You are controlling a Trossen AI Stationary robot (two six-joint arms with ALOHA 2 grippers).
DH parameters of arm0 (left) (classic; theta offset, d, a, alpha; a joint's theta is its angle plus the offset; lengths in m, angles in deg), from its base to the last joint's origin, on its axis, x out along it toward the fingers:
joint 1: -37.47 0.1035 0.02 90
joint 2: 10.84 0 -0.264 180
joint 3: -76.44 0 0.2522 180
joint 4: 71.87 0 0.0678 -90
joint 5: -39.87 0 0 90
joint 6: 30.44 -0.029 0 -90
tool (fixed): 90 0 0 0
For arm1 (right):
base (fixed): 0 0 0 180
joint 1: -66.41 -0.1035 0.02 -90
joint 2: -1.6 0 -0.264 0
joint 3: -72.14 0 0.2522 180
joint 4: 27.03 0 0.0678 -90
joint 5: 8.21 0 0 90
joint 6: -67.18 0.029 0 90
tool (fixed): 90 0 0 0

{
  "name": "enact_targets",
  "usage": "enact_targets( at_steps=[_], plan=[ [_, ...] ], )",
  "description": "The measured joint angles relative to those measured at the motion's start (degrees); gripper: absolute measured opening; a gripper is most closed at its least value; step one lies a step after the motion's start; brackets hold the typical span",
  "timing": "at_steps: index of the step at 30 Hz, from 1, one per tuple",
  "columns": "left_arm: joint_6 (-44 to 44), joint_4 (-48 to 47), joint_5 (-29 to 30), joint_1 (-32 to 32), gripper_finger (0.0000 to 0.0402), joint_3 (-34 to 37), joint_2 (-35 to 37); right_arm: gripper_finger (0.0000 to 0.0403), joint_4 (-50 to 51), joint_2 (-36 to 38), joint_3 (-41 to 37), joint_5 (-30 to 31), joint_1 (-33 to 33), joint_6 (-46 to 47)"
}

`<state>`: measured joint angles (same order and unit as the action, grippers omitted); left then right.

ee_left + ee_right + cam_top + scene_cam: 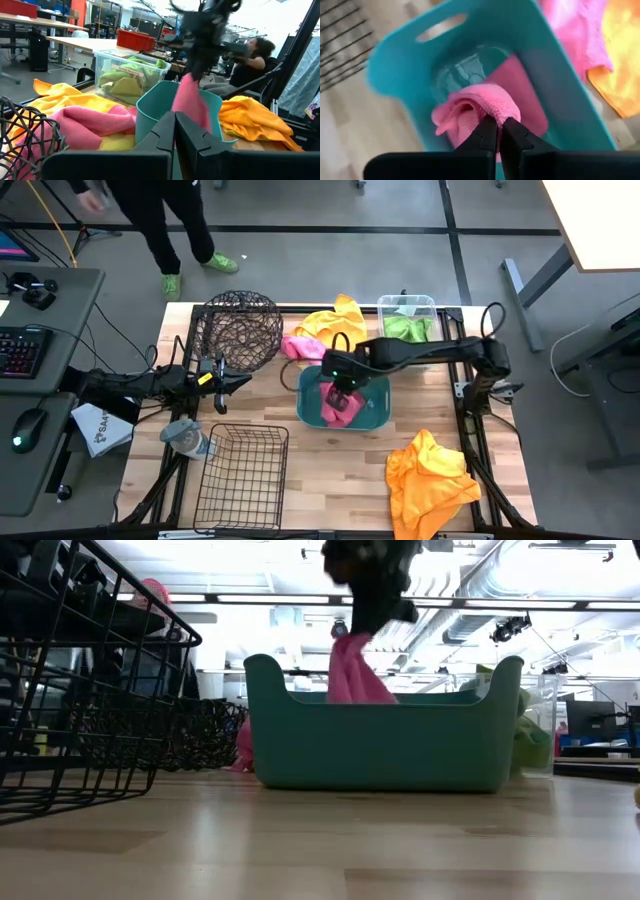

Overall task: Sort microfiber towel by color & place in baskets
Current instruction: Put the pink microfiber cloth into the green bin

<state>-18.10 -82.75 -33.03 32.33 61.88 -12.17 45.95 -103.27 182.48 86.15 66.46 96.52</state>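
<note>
From above, the right hand (340, 392) hangs over the teal tub (377, 418) mid-worktop, clamped on a pink towel (335, 408); the left hand (232, 380), fingers together and empty, waits beside the round wire basket (238, 328). At worktop level, the towel (352, 675) dangles straight down into the tub (385, 740). The right wrist camera shows fingers pinching the towel's fold (475, 105), the tub directly beneath.

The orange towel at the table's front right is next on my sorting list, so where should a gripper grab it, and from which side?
Judging by its pose, take the orange towel at the raised bunched peak on its far edge, nearest the teal tub, coming straight down from above. It lies crumpled in the open, and that ridge offers folds to pinch, unlike its flatter spread. The right gripper, now holding a pink towel over the tub, is closer.
</note>
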Motion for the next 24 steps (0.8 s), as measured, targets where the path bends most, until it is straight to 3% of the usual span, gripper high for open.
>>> enact_targets(
  at_steps=[6, 15, 18, 21, 24],
  plan=[
    [-0.02, 0.00, 0.00, 0.01, 0.0000, 0.00, 0.00, 0.0028, -1.41, -1.87, 0.00, -8.13, 1.98, 1.82],
    [0.00, 0.00, 0.00, 0.00, 0.0000, 0.00, -0.02, 0.0203, 0.35, -1.95, 0.07, -12.15, 2.64, 0.02],
    [-0.02, 0.00, 0.00, 0.00, 0.0000, 0.00, 0.00, 0.0260, -2.27, -1.95, 0.09, -16.15, 3.77, -2.64],
    [-0.02, 0.00, 0.00, 0.00, 0.0000, 0.01, 0.00, 0.0300, -8.07, -1.67, 0.09, -22.12, 5.29, -4.36],
    [0.00, 0.00, -0.01, 0.00, 0.0000, 0.00, 0.00, 0.0319, -14.03, -1.58, 0.13, -23.70, 7.11, -3.82]
  ],
)
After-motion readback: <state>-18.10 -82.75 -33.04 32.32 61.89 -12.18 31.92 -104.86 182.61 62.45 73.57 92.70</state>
